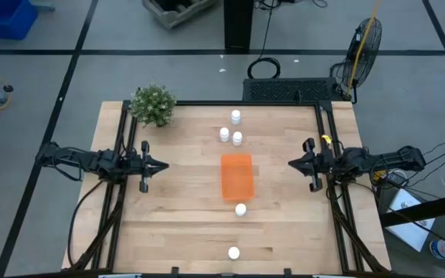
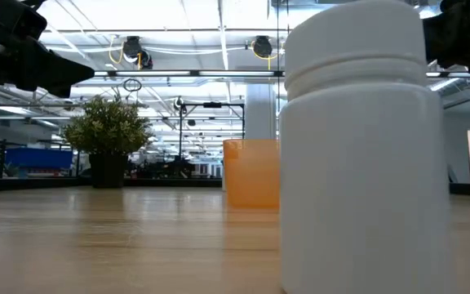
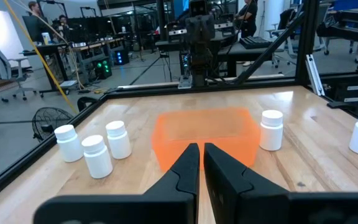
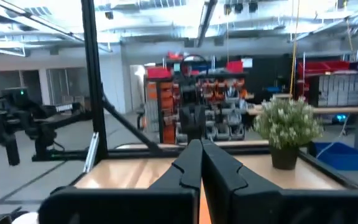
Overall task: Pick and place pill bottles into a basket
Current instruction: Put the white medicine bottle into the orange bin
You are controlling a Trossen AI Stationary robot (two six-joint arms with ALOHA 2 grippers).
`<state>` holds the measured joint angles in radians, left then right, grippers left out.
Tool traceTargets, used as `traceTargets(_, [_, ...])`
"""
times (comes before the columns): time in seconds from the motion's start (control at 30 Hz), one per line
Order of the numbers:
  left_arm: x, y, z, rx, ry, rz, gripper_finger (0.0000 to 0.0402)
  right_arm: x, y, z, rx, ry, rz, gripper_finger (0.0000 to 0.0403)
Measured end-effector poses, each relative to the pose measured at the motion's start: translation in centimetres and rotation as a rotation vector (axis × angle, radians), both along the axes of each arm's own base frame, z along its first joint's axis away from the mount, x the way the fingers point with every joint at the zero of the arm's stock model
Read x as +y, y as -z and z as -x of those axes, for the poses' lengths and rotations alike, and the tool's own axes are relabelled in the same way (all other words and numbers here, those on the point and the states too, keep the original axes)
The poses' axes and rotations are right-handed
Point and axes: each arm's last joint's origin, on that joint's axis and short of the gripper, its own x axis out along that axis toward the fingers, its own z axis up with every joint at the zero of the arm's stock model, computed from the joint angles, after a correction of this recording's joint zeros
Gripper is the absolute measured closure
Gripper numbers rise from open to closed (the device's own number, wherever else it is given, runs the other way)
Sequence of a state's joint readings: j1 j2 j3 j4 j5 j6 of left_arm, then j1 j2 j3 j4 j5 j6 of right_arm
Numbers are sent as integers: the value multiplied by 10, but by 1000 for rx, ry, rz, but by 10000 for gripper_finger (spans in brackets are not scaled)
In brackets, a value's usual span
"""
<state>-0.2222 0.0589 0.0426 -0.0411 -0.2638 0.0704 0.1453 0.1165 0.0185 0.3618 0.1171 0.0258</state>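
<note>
Both sets of jaws are pressed together and hold nothing. The left gripper (image 1: 163, 164) hangs over the table's left side and the right gripper (image 1: 292, 163) over its right side, each pointing inward at the basket (image 1: 236, 176), which lies empty mid-table between them, well apart from both. Three bottles (image 1: 237, 138) stand clustered just beyond the basket's far end. A fourth bottle (image 1: 240, 209) stands just off its near end, and a fifth (image 1: 234, 252) near the table's front edge. A plant (image 1: 153, 104) sits at the far left corner.
</note>
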Motion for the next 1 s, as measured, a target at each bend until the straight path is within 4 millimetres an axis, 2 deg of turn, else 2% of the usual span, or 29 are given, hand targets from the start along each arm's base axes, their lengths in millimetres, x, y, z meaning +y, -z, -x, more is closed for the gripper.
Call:
traceTargets(0.3, [0,0,0,0,0,0,371,-1,-2,0,-20,6,-165,403])
traceTargets(0.43, [0,0,0,0,0,0,371,-3,0,-3,7,65,-185,403])
traceTargets(0.53, [0,0,0,0,0,0,371,-3,3,-7,42,104,-111,403])
traceTargets(0.6, [0,0,0,0,0,0,371,-6,6,-11,66,208,-142,403])
traceTargets(0.67, [0,0,0,0,0,0,371,-11,9,-16,89,325,-189,403])
traceTargets(0.73, [0,0,0,0,0,0,371,-14,13,-22,120,368,-202,403])
traceTargets(0.87, [0,0,0,0,0,0,371,-22,31,-36,307,465,-190,403])
traceTargets(1.0, [0,0,0,0,0,0,371,-32,8,-69,368,533,-193,403])
